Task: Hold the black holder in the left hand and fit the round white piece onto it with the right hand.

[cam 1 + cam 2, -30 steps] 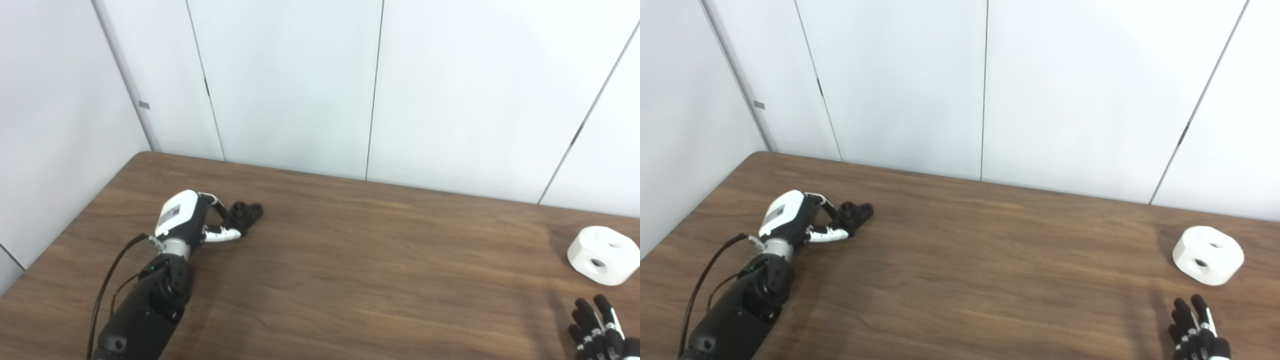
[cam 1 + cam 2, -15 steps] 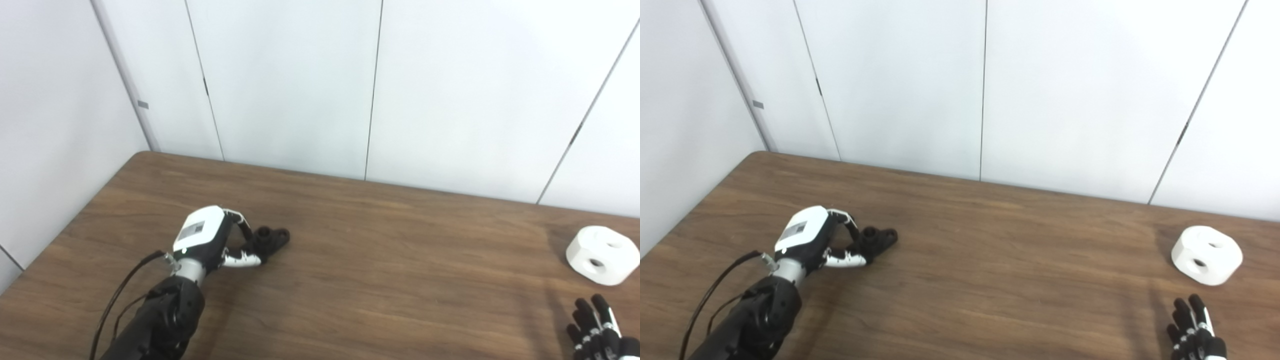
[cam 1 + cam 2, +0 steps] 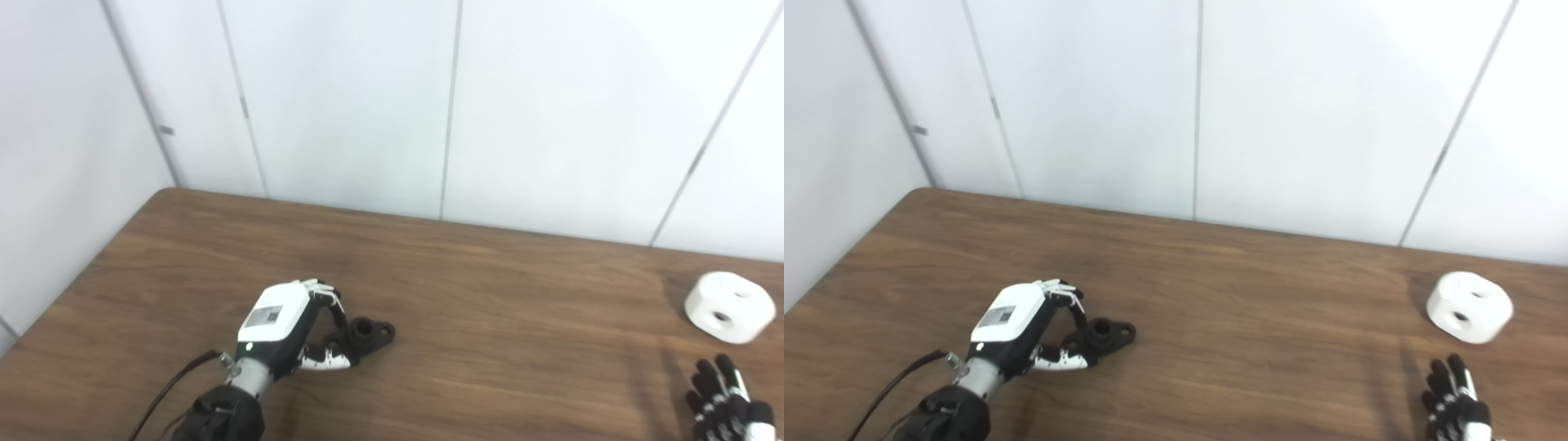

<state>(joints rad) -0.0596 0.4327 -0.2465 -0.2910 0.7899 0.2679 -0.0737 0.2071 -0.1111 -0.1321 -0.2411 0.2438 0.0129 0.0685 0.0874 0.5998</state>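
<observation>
The left hand (image 3: 288,334) grips the black holder (image 3: 369,332) low over the table (image 3: 490,318), near the left. The white piece (image 3: 729,306) sits far right, untouched; just nearer, the right hand (image 3: 726,410) is empty, fingers spread.

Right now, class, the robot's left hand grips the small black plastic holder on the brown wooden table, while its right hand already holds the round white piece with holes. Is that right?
One detail is wrong. The right hand holds nothing; its fingers are spread, and the round white piece with holes lies apart on the brown wooden table, as the right eye view shows. The left hand does grip the small black plastic holder.
</observation>
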